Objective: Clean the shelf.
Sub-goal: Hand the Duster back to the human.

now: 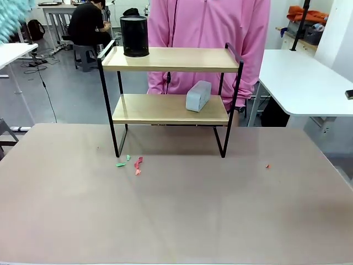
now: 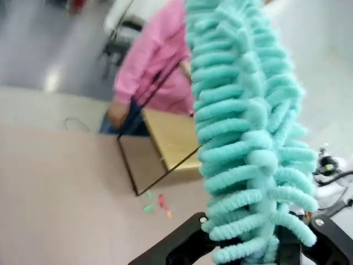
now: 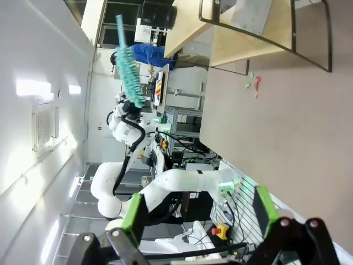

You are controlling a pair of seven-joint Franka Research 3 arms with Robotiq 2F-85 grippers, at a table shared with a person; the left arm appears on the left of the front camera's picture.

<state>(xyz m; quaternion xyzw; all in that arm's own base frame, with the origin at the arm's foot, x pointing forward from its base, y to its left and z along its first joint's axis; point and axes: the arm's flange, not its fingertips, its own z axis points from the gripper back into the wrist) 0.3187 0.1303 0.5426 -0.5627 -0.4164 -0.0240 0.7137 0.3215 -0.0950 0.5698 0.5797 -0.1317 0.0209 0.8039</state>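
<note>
Tabletop (image 1: 176, 210) in your front view: the shelf (image 1: 171, 96) stands at the far side before a person in pink (image 1: 209, 25). Black can (image 1: 134, 36) on its top board, grey block (image 1: 198, 96) on the lower one, coloured scraps (image 1: 132, 163) by its left front leg.

Left wrist view: your left gripper (image 2: 259, 243) is clamped on a teal duster (image 2: 248, 127); shelf beyond it.

Right wrist view: your right gripper (image 3: 196, 212) stands wide, holding nothing; shelf at the top edge.
</note>
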